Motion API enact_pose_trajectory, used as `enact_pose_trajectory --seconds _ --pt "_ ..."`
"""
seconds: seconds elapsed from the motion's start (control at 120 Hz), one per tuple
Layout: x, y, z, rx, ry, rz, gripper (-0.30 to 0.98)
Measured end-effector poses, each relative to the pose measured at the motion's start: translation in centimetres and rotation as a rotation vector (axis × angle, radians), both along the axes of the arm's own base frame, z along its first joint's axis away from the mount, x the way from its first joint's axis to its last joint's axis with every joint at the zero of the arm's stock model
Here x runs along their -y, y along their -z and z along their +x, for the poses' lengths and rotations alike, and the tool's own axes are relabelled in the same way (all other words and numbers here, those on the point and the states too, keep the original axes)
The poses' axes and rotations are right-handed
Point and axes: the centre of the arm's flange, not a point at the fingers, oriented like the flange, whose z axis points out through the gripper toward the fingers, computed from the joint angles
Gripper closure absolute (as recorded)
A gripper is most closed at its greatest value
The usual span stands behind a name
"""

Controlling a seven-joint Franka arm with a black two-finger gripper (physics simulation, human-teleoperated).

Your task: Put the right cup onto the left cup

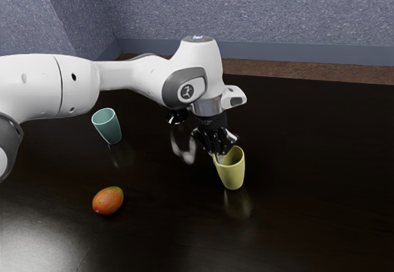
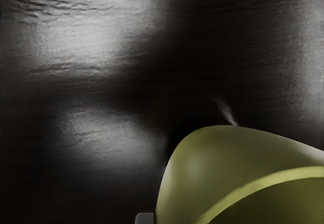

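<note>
In the exterior view, my gripper [image 1: 219,154] is low at the yellow cup [image 1: 231,168], by the part of its rim toward the exterior view's left. How far apart its two sides stand cannot be made out. The cup's mouth faces up. The teal cup [image 1: 108,126] stands on the table toward the exterior view's left, well apart from my gripper. In the wrist view, the yellow cup [image 2: 217,158] looms large and close, part of its rim and inside showing.
An orange-red mango [image 1: 108,200] lies on the dark table [image 1: 166,235] nearer the camera than the teal cup. A small glossy black object [image 1: 176,117] is behind my hand, below the arm. A wall rises beyond the table's far edge.
</note>
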Motion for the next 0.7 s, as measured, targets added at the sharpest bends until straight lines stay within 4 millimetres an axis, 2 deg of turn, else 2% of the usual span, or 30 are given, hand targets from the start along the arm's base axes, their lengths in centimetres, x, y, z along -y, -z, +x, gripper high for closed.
enact_pose_trajectory --seconds 0.183,0.283,0.392,0.483,0.7 --pt "0.3 -5.2 -1.0 0.067 0.003 0.005 0.77" --pt "0.1 -8.2 -0.7 0.090 -0.004 0.003 0.78" --pt "-0.8 -10.4 -0.1 0.097 -0.020 0.008 0.78" --pt "-2.4 -11.7 0.5 0.098 -0.044 0.017 0.78" --pt "-6.2 -12.6 1.3 0.083 -0.094 0.040 0.79"
